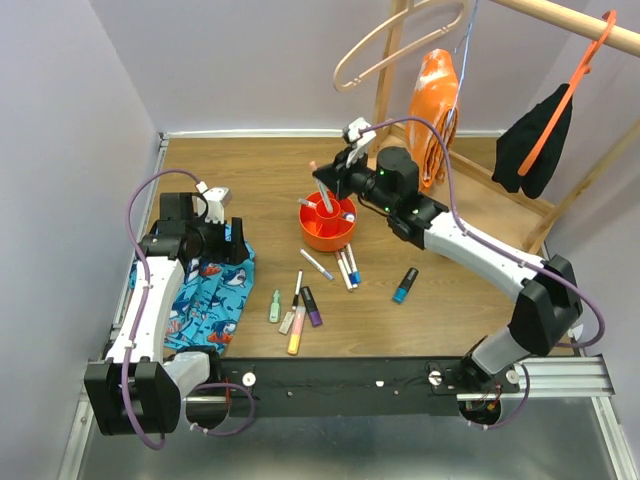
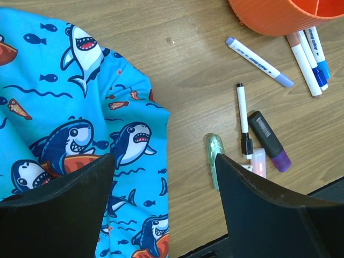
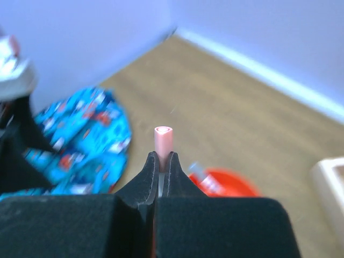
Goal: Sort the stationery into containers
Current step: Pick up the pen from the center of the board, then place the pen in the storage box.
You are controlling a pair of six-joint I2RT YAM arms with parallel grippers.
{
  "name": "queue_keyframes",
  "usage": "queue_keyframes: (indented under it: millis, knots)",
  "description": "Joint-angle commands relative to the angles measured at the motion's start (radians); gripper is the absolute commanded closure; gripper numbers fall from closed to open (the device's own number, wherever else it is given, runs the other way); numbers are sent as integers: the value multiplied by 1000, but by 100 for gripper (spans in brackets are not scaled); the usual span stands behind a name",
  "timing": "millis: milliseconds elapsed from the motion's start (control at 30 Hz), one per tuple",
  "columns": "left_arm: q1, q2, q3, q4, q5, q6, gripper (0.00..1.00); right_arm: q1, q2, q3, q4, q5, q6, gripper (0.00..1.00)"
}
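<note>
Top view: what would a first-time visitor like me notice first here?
Probably the red-orange bowl mid-table, with the right gripper above it pinching a pink pen. Next, the bright blue shark-print cloth at the left, and loose markers lying between the bowl and the arms' bases.

a robot test cell in a lab rather than a home or office. a left arm (image 1: 150, 300) and a right arm (image 1: 470, 245), white and black, are bolted to a metal rail (image 1: 560, 375) at the near edge of a wooden table (image 1: 260, 170), with purple cables (image 1: 140, 200) looping along them. plain pale lilac walls (image 1: 60, 120) box the table in on three sides. the things set out are a mixed lot: a wooden rack (image 1: 393, 75) with a black garment (image 1: 535, 135) hung on it, a shark-print cloth (image 1: 215, 295), an orange bowl (image 1: 322, 235) and loose markers (image 1: 315, 263).
</note>
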Motion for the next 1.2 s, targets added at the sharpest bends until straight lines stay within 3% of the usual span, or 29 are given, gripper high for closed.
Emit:
queue_keyframes:
  millis: [0, 533, 1067, 1100, 1133, 1167]
  knots:
    - [4, 28, 8, 18, 45, 23, 16, -56, 100, 6, 349, 39, -54, 99]
    - [6, 117, 19, 53, 34, 5, 16, -96, 321, -14, 659, -15, -93, 99]
    - [7, 165, 31, 70, 24, 7, 15, -109, 438, -49, 637, 5, -147, 99]
    - [6, 163, 28, 70, 24, 5, 15, -108, 439, -51, 633, 10, -151, 96]
    - [6, 162, 25, 72, 22, 7, 15, -109, 438, -52, 620, 10, -156, 81]
    - [7, 160, 23, 73, 24, 5, 15, -109, 438, -52, 611, 7, -157, 75]
